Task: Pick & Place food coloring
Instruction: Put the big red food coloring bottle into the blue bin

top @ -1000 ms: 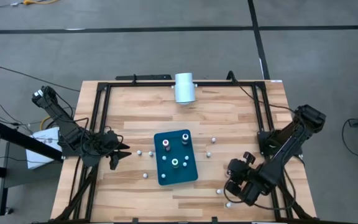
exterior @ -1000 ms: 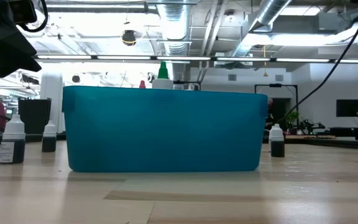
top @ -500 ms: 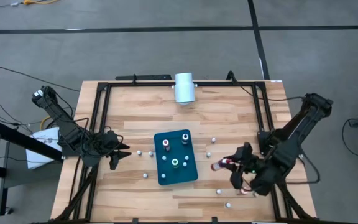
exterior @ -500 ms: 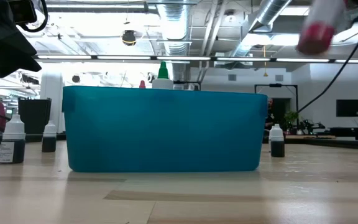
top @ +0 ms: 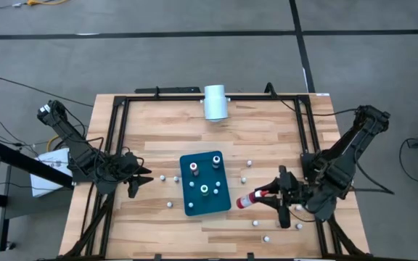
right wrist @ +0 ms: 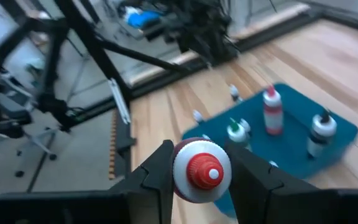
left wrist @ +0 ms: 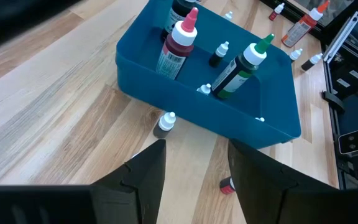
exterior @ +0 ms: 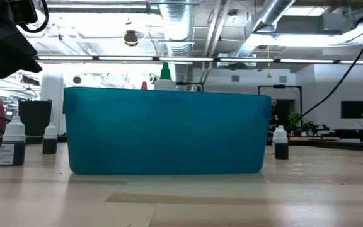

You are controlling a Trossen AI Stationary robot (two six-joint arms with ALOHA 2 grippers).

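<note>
The right tool (top: 265,196) clamps a red-capped bottle (top: 245,201) above the worktop (top: 267,138), just right of the tray (top: 189,206). Carrying step; next, lower it into the tray. Left tool (top: 140,176) waits, fingers apart.

Pale wood-grain table (top: 267,141), smooth teal plastic tray (top: 191,204)

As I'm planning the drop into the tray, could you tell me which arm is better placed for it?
The right. Its gripper is shut on a red-capped bottle, just beside the tray. The left gripper is open and holds nothing, on the tray's far side.
</note>
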